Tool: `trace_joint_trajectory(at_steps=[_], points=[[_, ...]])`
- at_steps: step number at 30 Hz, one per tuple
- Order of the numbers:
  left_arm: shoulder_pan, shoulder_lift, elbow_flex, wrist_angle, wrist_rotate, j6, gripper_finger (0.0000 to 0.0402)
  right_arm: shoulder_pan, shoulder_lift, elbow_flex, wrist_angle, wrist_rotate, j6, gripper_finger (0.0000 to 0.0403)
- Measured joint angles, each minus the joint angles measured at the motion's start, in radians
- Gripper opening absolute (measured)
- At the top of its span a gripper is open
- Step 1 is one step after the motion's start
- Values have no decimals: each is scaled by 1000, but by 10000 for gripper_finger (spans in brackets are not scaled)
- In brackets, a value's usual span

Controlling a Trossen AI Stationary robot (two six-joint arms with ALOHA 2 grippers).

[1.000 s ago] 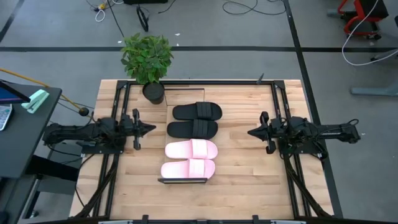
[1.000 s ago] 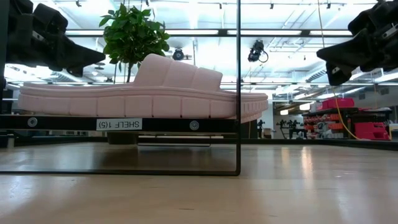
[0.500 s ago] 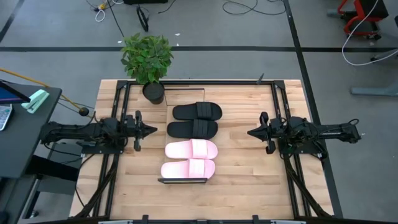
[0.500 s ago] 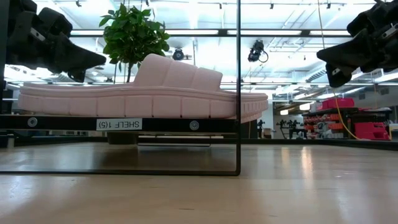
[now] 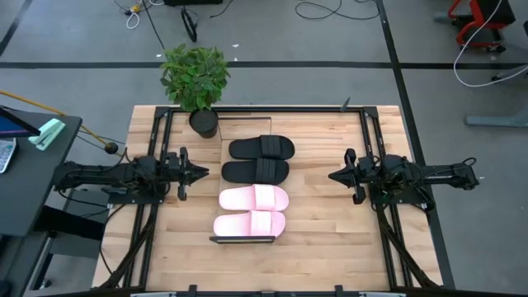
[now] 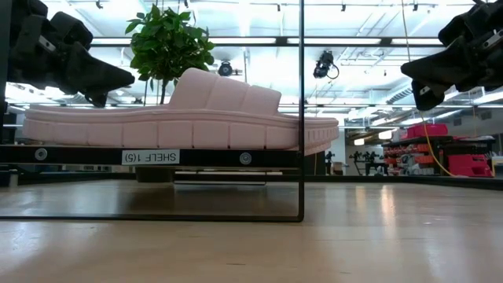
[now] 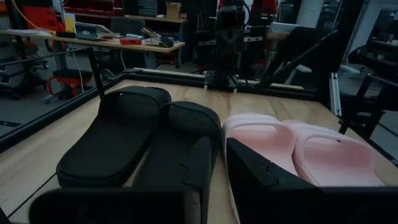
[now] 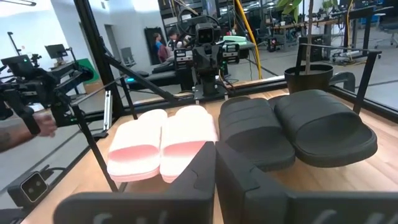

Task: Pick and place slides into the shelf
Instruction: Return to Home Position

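Note:
Two black slides and two light pink slides lie side by side, soles down, on the narrow shelf in the middle of the table. The low view shows the nearest pink slide on the shelf's board, raised on a thin black frame. My left gripper hovers left of the shelf, slightly open and empty, pointing at the slides; it also shows in the left wrist view. My right gripper hovers right of the shelf, shut and empty; it also shows in the right wrist view.
A potted plant stands at the table's far edge, just left of the shelf's far end. Black rails run along both sides of the table. Bare planks lie between each gripper and the shelf. A side table stands beyond the left edge.
My left gripper has come down a little and edged toward the shelf, and opened slightly. The slides and my right gripper have kept still.

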Motion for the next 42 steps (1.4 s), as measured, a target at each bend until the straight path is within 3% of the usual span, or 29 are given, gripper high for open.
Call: trace_joint_trajectory(at_steps=[42], points=[[0,0,0,4,0,-26,59,0,0,0,0,0,1,14]])
